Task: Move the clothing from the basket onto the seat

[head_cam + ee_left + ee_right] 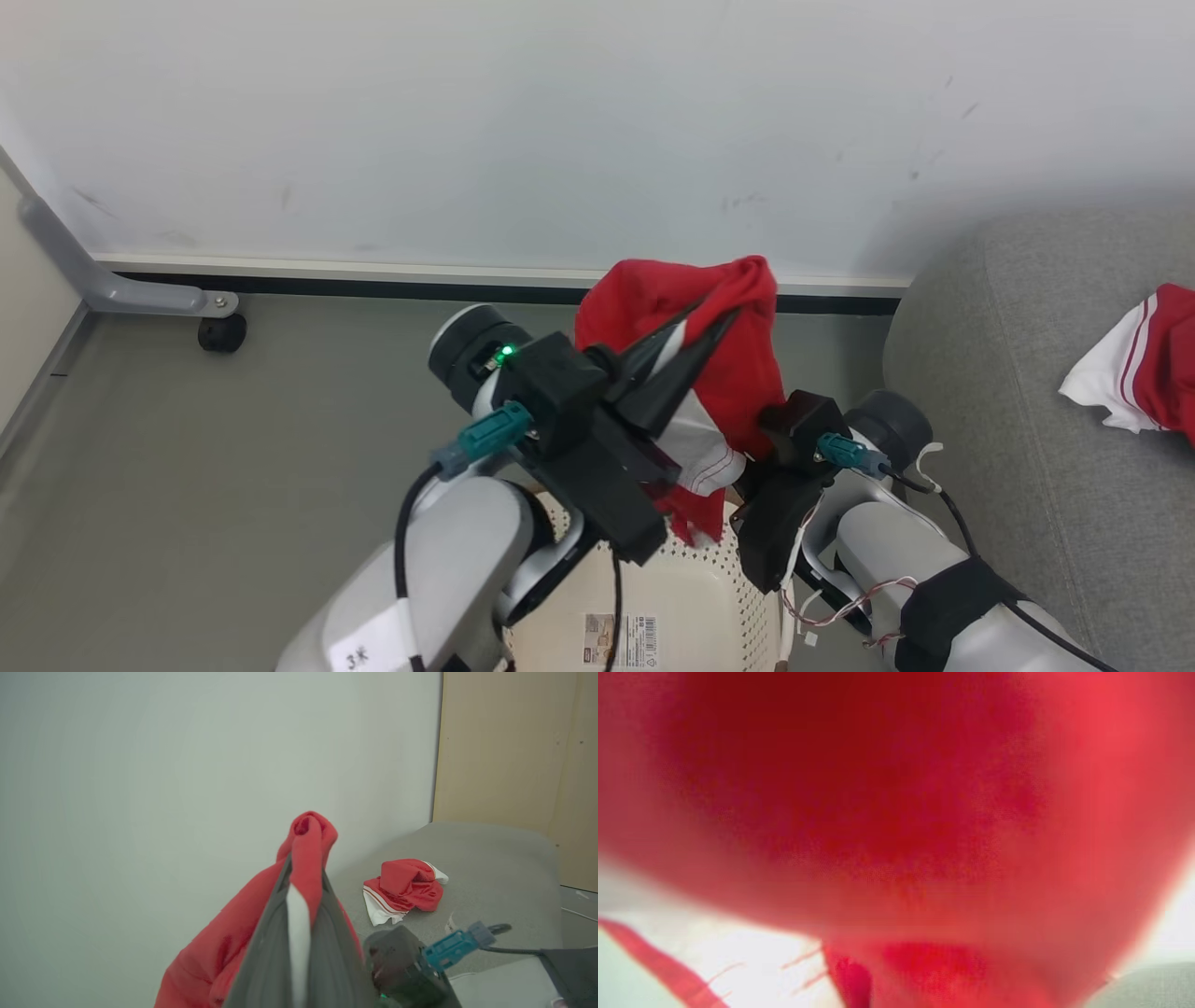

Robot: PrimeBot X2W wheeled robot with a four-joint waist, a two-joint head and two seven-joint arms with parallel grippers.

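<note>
My left gripper [714, 322] is shut on a red garment with white panels [738, 373], holding it bunched in the air above the cream basket [724, 588]. In the left wrist view the two fingers [261, 952] pinch red and white fabric [306, 858] between them. The right gripper [789, 448] sits just right of the hanging cloth, its fingers hidden behind it. Red fabric [896, 812] lies blurred against the right wrist camera. A second red and white garment [1144, 364] [404, 889] lies crumpled on the grey seat [1008, 420] [495, 858].
A white wall [597, 121] with a dark baseboard runs behind the basket. A grey frame leg with a black caster [221, 331] stands on the grey floor at the left. A beige panel [514, 746] rises behind the seat.
</note>
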